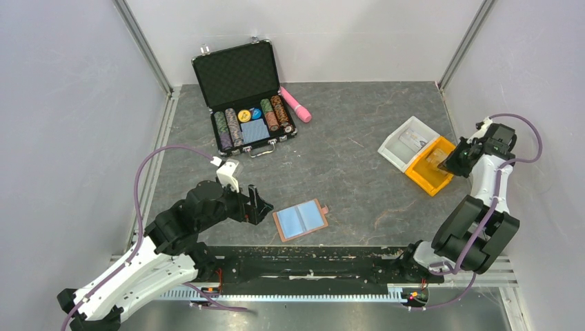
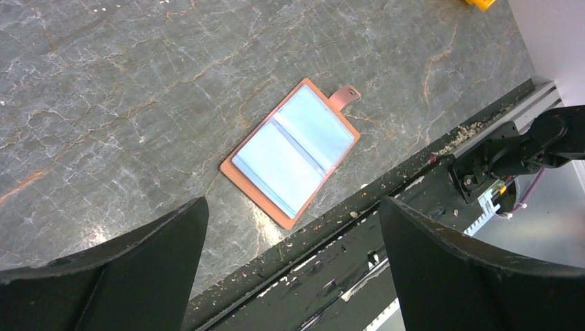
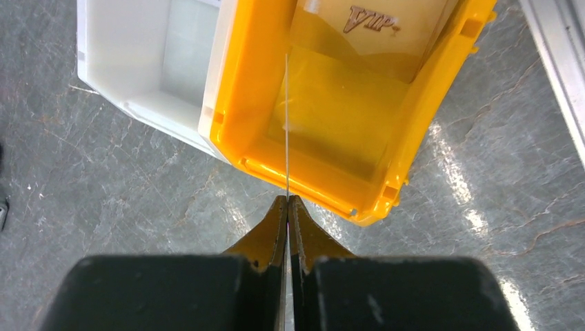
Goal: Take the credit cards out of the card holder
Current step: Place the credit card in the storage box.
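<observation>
1 card holder point(image 2: 293, 155) lies unfolded and flat on the table point(image 1: 359, 200), near the front edge and left of the middle. Its 2 light blue pockets face up, and its 1 small tab point(image 2: 345, 95) sticks out from the right side.

The left gripper point(image 1: 260, 205) hangs just beside the holder, on its left, not touching it. Its 2 fingers are spread wide with nothing between them; in the left wrist view the holder shows in the gap beyond them.

The right gripper point(image 3: 287, 201) is well apart from the holder, at the right side of the table. Its 2 fingers are pressed together and clamped on 1 thin card point(image 3: 286, 124), seen edge-on as a pale line that runs out from the fingertips. The card hangs over the orange bin point(image 3: 234, 83).

There are 2 bins, 1 orange and 1 white point(image 3: 124, 62), side by side and touching. In the orange bin lies 1 tan VIP card point(image 3: 372, 24), only partly in view at the top of the right wrist picture. So 2 cards can be counted: 1 held, 1 in the orange bin. Something pale lies in the white bin, but I cannot tell what it is.

At the back left of the table stands 1 black case point(image 1: 238, 72), lid up, with 4 rows of chips, 2 loose round chips and 1 blue block. 1 pink object point(image 1: 295, 103) lies just beside its right edge.
</observation>
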Controlling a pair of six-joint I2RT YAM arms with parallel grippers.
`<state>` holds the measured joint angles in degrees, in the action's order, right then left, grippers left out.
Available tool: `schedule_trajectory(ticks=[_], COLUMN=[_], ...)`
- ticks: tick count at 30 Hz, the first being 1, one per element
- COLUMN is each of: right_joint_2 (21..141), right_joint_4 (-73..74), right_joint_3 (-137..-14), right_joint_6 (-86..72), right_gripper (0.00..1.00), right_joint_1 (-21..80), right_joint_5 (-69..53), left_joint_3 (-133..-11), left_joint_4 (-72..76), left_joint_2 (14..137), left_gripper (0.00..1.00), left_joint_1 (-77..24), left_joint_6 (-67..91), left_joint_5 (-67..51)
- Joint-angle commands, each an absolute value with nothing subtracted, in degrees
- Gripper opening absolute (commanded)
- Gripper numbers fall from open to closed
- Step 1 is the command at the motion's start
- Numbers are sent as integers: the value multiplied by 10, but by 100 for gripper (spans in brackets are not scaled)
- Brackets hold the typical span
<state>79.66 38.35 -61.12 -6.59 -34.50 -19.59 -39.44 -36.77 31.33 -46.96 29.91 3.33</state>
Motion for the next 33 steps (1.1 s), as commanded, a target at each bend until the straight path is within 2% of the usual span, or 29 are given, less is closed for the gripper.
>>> schedule_trajectory(ticks=[1,18,33], right_joint_2=[784,816,868], right_joint_4=[388,388,389], right_joint_3=[-593,-589,-649], right_joint_6=[-74,-80,-88], right_gripper=[0,0,0], right_joint_1=[-346,-342,-342], right_joint_5=[-213,-183,-150], left_joint_3=[-406,-406,-405], left_joint_4=[-359,-361,-362], left_joint_2=[311,294,291], left_gripper=[100,100,100], left_joint_1=[-470,-470,-470], left_joint_6=[272,275,277], left_joint_5=[24,33,46])
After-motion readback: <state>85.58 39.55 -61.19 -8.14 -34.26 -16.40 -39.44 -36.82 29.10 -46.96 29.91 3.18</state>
